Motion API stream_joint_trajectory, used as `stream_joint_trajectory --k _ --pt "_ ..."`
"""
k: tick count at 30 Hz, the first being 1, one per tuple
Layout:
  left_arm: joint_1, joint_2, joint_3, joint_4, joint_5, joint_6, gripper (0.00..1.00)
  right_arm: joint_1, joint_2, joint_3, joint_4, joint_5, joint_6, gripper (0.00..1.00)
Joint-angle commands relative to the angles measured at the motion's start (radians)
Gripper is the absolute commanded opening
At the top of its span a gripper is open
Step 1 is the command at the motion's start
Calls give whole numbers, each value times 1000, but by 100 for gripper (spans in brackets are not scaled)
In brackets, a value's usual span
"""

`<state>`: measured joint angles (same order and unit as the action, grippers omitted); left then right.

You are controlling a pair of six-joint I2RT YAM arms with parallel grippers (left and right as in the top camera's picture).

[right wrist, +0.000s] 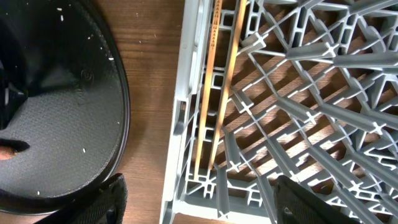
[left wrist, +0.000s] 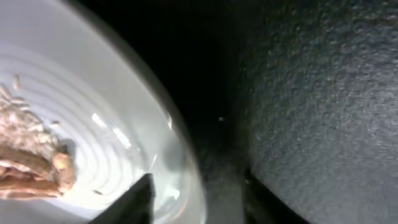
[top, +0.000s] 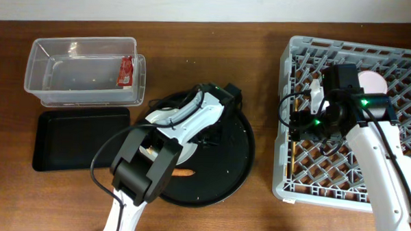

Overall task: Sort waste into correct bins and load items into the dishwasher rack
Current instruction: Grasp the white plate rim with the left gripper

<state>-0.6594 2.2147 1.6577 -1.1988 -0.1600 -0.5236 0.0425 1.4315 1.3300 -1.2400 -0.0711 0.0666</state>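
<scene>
1. Pale grey-white round plate (top: 157, 118) sits on the large round black tray (top: 231, 164), under the nearer left arm (top: 192, 118).
2. Left tool (left wrist: 199, 202) stands open astride the plate's rim, gripping nothing.
3. Right tool (right wrist: 204, 202) hangs wide open, empty, above thin wooden chopsticks (right wrist: 206, 106) in the light-grey lattice rack (right wrist: 185, 93).
</scene>
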Motion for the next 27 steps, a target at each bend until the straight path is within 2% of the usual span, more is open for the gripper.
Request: stream_joint_trajectory --k 1,4,7,11,16,20,25,27 --pt "-1 16 -54 6 -48 -11 20 -5 -6 11 -2 5 -7 75" --pt "-1 16 -54 3 -78 -11 5 -5 -6 11 -3 5 -7 74" --pt "-1 16 -52 -14 -109 -10 1 -5 -6 11 -3 5 -7 74" --pt "-1 16 -8 -83 -174 -11 0 -5 -6 11 -3 5 -7 74" --pt "-1 14 94 -180 -178 -15 0 -5 -6 11 -2 5 -7 74" --pt "15 -57 107 -211 -177 -26 0 -5 -6 11 -3 5 -7 74" --pt "133 -188 107 -240 -164 -25 0 -5 -6 11 -3 5 -7 74" --pt "206 -222 107 -242 -103 31 0 -5 -6 11 -3 6 -7 74"
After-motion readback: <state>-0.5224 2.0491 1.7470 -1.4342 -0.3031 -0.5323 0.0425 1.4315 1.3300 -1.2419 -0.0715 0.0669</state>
